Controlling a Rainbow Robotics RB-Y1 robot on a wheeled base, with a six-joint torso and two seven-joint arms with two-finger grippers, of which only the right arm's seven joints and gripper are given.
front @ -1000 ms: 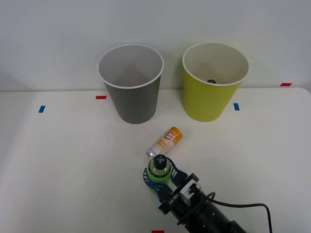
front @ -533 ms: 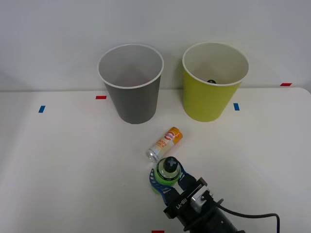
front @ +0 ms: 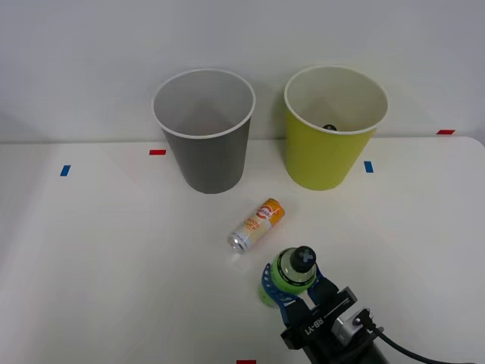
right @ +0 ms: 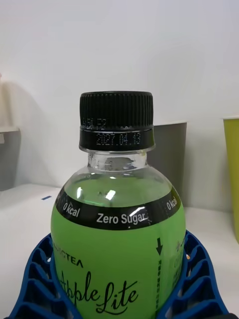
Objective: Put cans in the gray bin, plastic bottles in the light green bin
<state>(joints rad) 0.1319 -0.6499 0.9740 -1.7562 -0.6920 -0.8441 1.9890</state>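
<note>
Front view, pincer: my right pincer (front: 292, 284) is pinching the green bottle (front: 294, 269) around its body, blue fingers (front: 267, 282) on both sides. I read the mid-body hold as keeping the bottle upright for the carry.
Front view, bottle: upright with the black cap on top, on the near side of the can (front: 256, 223) and well short of the light green bin (front: 331, 155). Its base is clear of the counter (front: 98, 250).
Front view, can: lying on its side on the counter, silver end toward me, between the held bottle and the gray bin (front: 206, 152), apart from both. Not yet sorted.
Front view, gray bin: upright beside the light green bin, not touching it. I see nothing in the part of the pale inside that shows.
Front view, light green bin: upright beyond the can, a small dark thing low inside; too small to name.
Wrist view, bottle: green bottle (right: 117, 239) seated between the ribbed fingers (right: 37, 279), label facing the camera, cap clear above them. The grip looks snug and centred.
Wrist view, bins: a gray bin (right: 168, 159) wall stands behind the bottle, an edge of the light green bin (right: 232, 169) next to it.
Judgement: the bottle is in hand and the carry to the light green bin is the step under way.
</note>
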